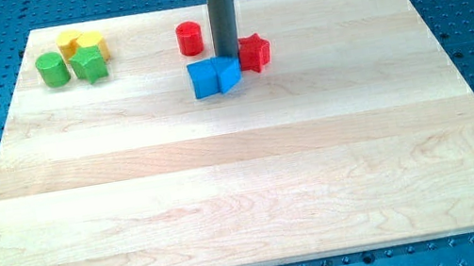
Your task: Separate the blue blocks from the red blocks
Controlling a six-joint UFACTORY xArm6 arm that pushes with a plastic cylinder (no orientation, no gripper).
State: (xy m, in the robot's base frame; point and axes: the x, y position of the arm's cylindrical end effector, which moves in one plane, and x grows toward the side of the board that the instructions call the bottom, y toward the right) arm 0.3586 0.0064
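Rod vertical, dropping from the top centre of the frame; no pincer on it, so nothing grasped. My tip sits at the back edge of the blue blocks, upper centre, which lie side by side across the frame. Red star touches their right; red cylinder stands upper left, apart.

blue cube touching blue block, red star beside, red cylinder apart
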